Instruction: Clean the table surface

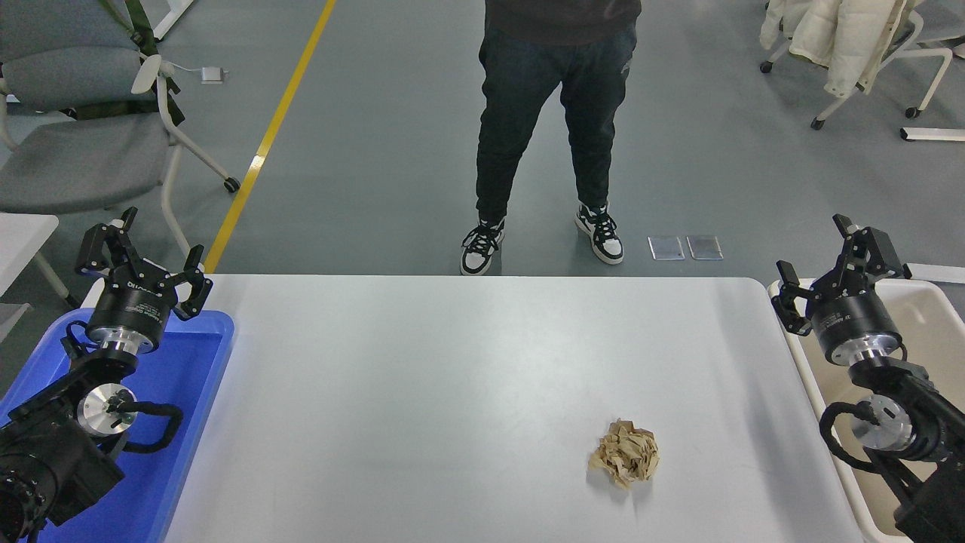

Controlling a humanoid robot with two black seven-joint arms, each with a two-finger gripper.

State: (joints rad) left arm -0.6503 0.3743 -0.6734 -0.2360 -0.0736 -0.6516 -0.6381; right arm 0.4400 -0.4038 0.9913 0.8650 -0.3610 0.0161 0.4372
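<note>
Now | table surface (452,392): one paper wad (625,461) | left hand (143,260), right hand (833,268): both agape

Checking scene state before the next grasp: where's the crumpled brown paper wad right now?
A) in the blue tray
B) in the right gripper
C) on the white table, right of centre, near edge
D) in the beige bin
C: the crumpled brown paper wad lies on the table surface, untouched, with the open right gripper up over the beige bin's far left corner.
</note>
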